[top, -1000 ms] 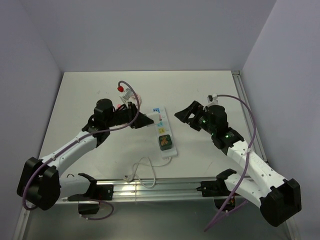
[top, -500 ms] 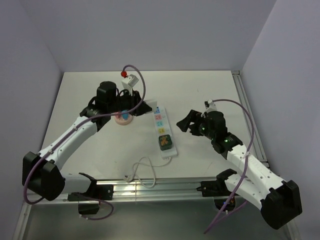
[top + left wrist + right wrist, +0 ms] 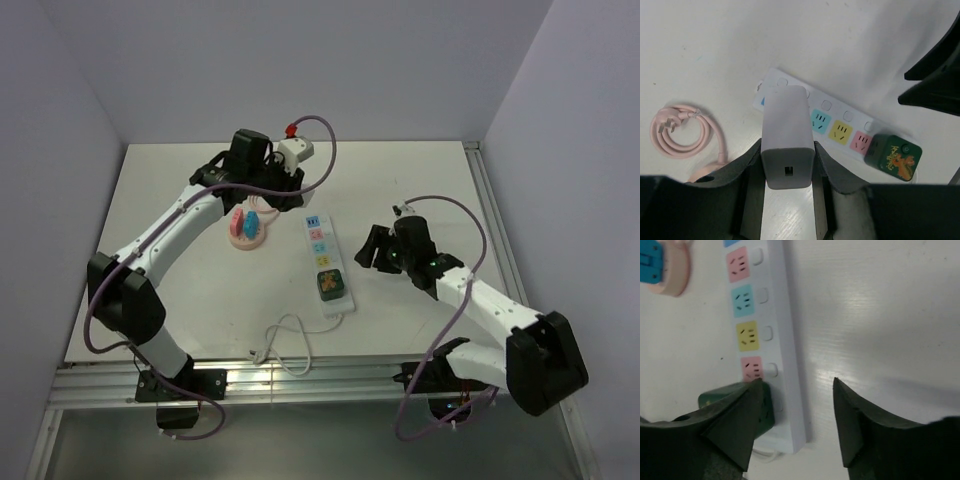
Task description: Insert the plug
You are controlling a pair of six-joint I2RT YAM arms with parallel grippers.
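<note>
**Bench layout, top and wrist views.** The power strip [image 3: 322, 262] lies mid-bench, its long axis running away from the arm bases, with its far end tilted slightly left. A green adapter [image 3: 892, 157] fills the socket at its near end. The coloured sockets beyond the adapter stand free.

The left pincer [image 3: 787, 150] is clamped on the white charger [image 3: 787, 135], one finger flat against each long side. In the top view this pincer sits just past the strip's far end and a little to the left. In the left wrist view the charger body overlaps the strip's blue end. Its prongs are hidden, and its height over the sockets cannot be told.

A pink coiled cable [image 3: 682, 132] lies just left of the strip, apart from it.

The right pincer [image 3: 797, 382] is spread with nothing between its fingers. One finger overlaps the green adapter and the other is over bare bench [image 3: 420, 180], so they straddle the strip's right long edge. Whether that finger touches the adapter cannot be told.

Open surface runs from that edge to the raised rail [image 3: 487, 200] along the bench's right side. Walls close the far and lateral sides.
</note>
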